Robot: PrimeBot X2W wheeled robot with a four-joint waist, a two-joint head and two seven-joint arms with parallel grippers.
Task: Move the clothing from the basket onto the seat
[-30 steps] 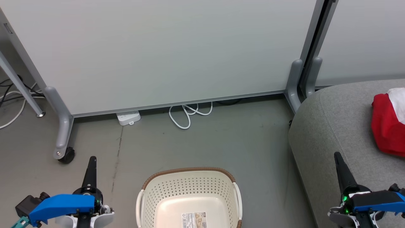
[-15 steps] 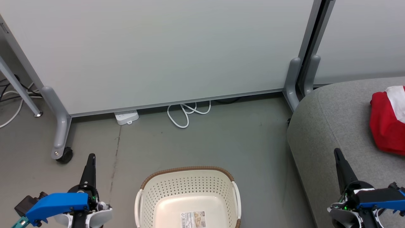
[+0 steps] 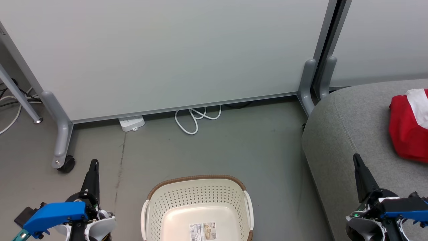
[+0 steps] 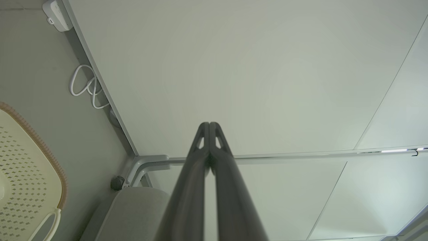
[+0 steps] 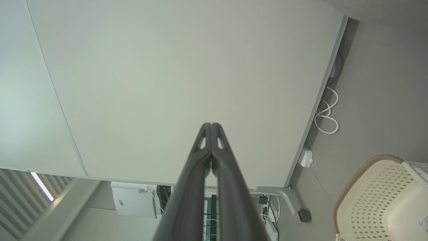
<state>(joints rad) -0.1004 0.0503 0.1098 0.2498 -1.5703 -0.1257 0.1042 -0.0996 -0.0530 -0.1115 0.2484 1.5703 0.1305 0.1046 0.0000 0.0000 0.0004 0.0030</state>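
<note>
Over on the seat (image 3: 347, 117), red clothing (image 3: 406, 134), near and right of the pressed-together right pincer (image 3: 355, 157).

The basket (image 3: 197, 196) is smooth cream plastic (perforated, rim woven-looking brown) with a paper label (image 3: 203, 231); the seat (image 3: 347, 127) is matt grey woven cloth; the clothing (image 3: 403, 134) soft red fabric.

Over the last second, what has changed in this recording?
The head camera shifted a little, sliding the whole scene left. Nothing was taken or let go. The left gripper and right gripper stay shut and empty, the basket is empty where visible, and the red clothing lies on the seat.
</note>
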